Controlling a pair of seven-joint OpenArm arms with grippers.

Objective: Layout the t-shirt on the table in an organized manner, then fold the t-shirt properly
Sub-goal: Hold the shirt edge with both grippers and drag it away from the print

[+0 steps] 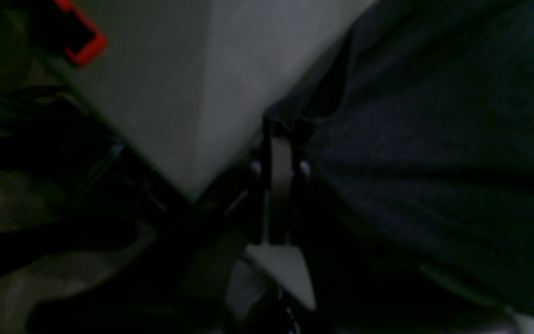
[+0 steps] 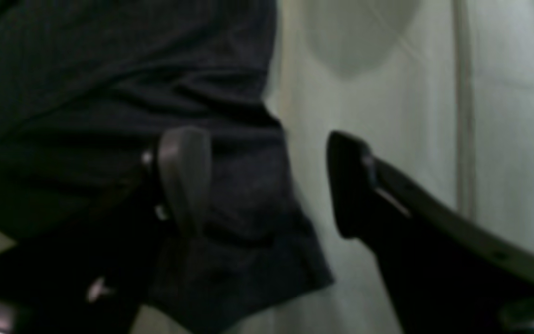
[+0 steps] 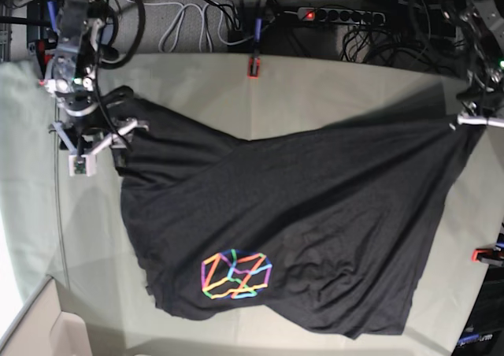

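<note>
The dark t-shirt (image 3: 315, 214) lies spread over the pale grey-green table (image 3: 331, 88), its rainbow logo (image 3: 236, 275) facing up near the front. In the base view my left gripper (image 3: 466, 120) pulls the shirt's far right corner taut. The left wrist view shows the same gripper (image 1: 281, 132) shut on the t-shirt (image 1: 434, 139) at its edge, above the table (image 1: 179, 93). My right gripper (image 3: 126, 127) is at the shirt's left corner. Seen from the right wrist, that gripper (image 2: 267, 181) is open, one finger (image 2: 183, 176) over the t-shirt (image 2: 109, 83), the other over bare table (image 2: 387, 93).
Red clamps sit at the table's back edge (image 3: 253, 66) and right edge (image 3: 484, 254); one clamp (image 1: 84, 35) also shows in the left wrist view. A power strip (image 3: 339, 14) and cables lie on the floor behind the table.
</note>
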